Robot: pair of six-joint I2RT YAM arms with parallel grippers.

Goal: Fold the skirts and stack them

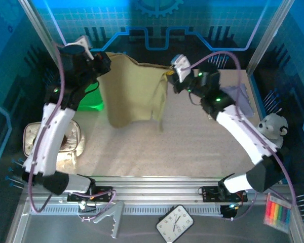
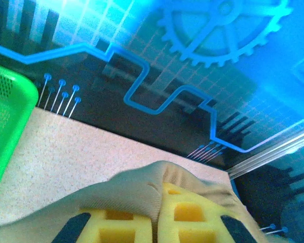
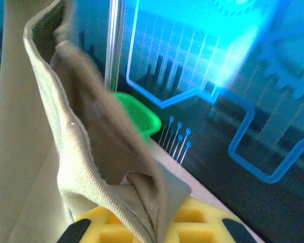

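The left pincer is pressed together on one top corner of the olive-tan skirt, and the right pincer pinches the other corner. The cloth hangs spread between them over the far half of the tabletop. This looks like the spreading step ahead of the fold. The next move likely calls for laying the skirt flat, hem first, with both corners level. The lavender skirt lies folded flat beyond the right arm. The green basket sits partly under the left arm, and its visible mesh looks bare. What the beige pouch holds cannot be told.
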